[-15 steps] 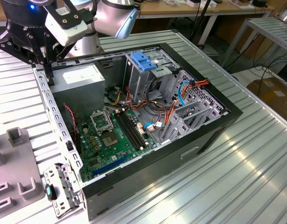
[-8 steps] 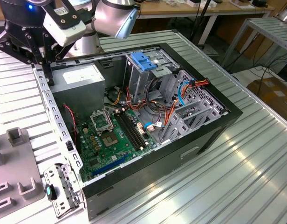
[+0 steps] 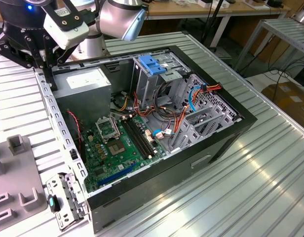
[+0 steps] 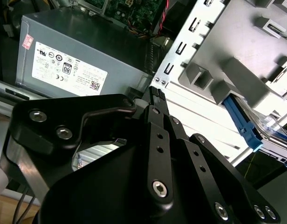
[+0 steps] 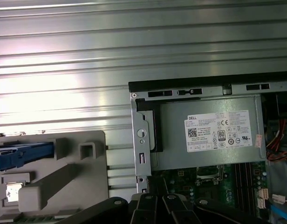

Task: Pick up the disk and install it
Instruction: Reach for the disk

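Disk [image 5: 22, 155], dark with bright blue side rails, sits slotted among the raised blocks of a grey holder [image 5: 94, 186], as the first wrist view shows. That holder stands on the ribbed table [image 3: 250, 187] just outside the computer case [image 3: 201, 148], beside the case's rear wall. The blocks presumably pin the disk at a known spot with a rail exposed, so that it can be gripped cleanly. The case lies on its side with its cover off, which leaves the power supply [image 3: 85, 84], the board and the drive cage [image 3: 159, 79] open from above. That cage, at the end of the case farthest from the holder, looks like the place the disk is meant for. The gripper [image 4: 153, 95] hangs above the case's rear corner, over the edge of the power supply, its jaws drawn together on nothing. The disk lies outside the case, off to one side of the gripper, near it but apart and untouched.
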`<state>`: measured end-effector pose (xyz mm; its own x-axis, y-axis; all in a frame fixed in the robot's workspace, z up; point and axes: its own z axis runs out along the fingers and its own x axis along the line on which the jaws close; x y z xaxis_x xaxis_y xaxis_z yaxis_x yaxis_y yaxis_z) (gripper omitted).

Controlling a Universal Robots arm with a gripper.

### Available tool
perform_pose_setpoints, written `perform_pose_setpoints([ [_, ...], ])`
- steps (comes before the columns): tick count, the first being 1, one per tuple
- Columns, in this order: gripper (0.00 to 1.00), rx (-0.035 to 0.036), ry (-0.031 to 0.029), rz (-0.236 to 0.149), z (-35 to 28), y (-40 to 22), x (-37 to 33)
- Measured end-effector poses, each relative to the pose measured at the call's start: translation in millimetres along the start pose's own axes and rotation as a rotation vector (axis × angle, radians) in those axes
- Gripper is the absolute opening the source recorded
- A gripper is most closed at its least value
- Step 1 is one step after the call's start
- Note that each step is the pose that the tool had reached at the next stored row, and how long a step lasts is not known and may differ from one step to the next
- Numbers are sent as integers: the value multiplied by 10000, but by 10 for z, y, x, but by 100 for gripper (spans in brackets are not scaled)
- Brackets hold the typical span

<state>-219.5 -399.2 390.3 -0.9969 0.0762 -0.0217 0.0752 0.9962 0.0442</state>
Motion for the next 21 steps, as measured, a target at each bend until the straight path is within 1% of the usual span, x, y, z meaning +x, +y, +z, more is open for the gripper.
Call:
perform_pose_setpoints([
  [21, 11, 1, 1, 0, 0, -5, 65],
])
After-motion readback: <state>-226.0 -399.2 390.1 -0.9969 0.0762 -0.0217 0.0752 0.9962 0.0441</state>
